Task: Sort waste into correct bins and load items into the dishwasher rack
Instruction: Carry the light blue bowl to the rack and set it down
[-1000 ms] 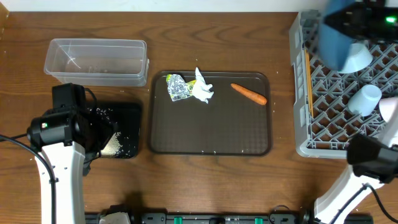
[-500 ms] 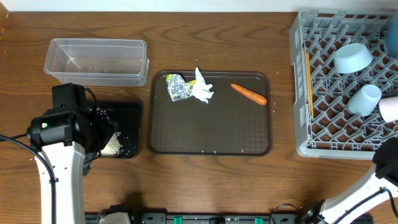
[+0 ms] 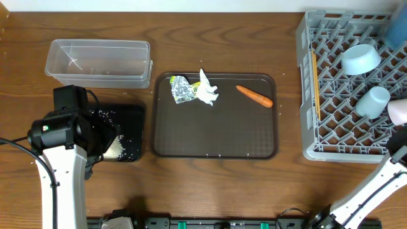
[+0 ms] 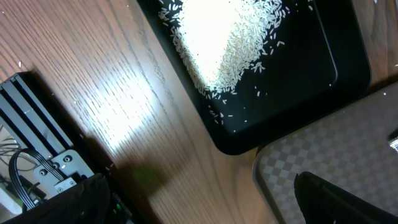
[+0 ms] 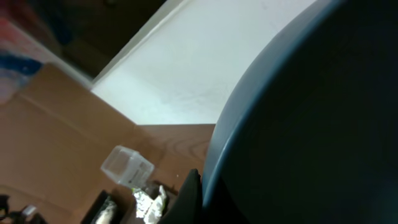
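R arm: 1 s ago the blue plate [image 3: 397, 28] is a big blur over the rack's [image 3: 331, 127] far-left part. Half a sec ago just its edge is in overhead view. Now just a blue smear at the rack's far-right corner, part out of frame. Wrist view: plate [image 5: 311, 124] fills most of the frame, tilted, room wall behind it, so it's up off the rack. Right gripper [image 5: 191, 198] is clenched; one dark finger shows at the plate's rim, so prob. gripping the plate.

Meaning: plate not slotted yet. Looks like a re-aim for a new approach, not a drop.

L arm: no change over the sec. Left gripper [image 4: 205, 208] is spread wide, holding nothing, hanging over the black tray [image 3: 130, 121]. Rice [image 4: 230, 43] is piled in that tray.

Rest unchanged:
- bowl [image 3: 361, 58], cup [image 3: 372, 100] in rack; chopsticks [image 3: 314, 83] along its left wall
- carrot [image 3: 254, 96], tissue [image 3: 206, 92], foil/wrapper wad [image 3: 181, 89] on brown tray [image 3: 216, 133], unsorted
- clear tub [image 3: 98, 63] nr empty; contents too faint to tell

To do: seat plate, then sort 3 waste bits.
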Available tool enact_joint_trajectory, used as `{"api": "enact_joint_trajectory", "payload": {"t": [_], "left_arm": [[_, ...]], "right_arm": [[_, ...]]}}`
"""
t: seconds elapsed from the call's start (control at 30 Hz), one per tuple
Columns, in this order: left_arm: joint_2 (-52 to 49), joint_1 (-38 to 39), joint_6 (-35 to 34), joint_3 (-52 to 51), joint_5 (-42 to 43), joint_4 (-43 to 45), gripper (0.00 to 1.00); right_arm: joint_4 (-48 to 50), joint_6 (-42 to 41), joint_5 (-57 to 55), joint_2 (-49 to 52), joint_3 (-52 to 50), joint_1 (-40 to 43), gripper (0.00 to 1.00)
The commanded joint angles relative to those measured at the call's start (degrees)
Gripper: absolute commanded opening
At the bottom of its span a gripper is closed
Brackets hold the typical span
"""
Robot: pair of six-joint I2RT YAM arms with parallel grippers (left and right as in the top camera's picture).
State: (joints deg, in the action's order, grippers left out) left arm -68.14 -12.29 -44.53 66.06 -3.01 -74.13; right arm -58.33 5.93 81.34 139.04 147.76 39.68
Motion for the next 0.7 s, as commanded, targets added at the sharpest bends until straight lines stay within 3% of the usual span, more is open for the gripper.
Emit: {"api": "enact_joint_trajectory", "payload": {"t": [0.0, 0.23, 0.43, 0.53, 0.67], "left_arm": [[-0.1, -0.3, 0.8, 0.9, -0.7, -0.2, 0.98], [-0.1, -0.3, 0.8, 0.9, -0.7, -0.2, 0.98], [-0.1, -0.3, 0.7, 0.9, -0.7, -0.2, 0.98], [-0.1, -0.3, 0.8, 0.9, -0.7, -0.2, 0.98], [-0.1, -0.3, 0.8, 0.9, -0.7, -0.2, 0.98]], "right_arm": [[1.9, 1.0, 7.8, 3.9, 0.1, 0.9, 0.01], [3.2, -1.5, 7.8, 9.0, 0.1, 2.2, 0.01], [6.3, -10.9, 5.1, 8.9, 0.1, 4.7, 0.01], [6.3, -14.6, 3.5, 8.9, 0.1, 5.8, 0.19], [5.4, -16.9, 2.8, 8.7, 0.1, 7.3, 0.25]]}}
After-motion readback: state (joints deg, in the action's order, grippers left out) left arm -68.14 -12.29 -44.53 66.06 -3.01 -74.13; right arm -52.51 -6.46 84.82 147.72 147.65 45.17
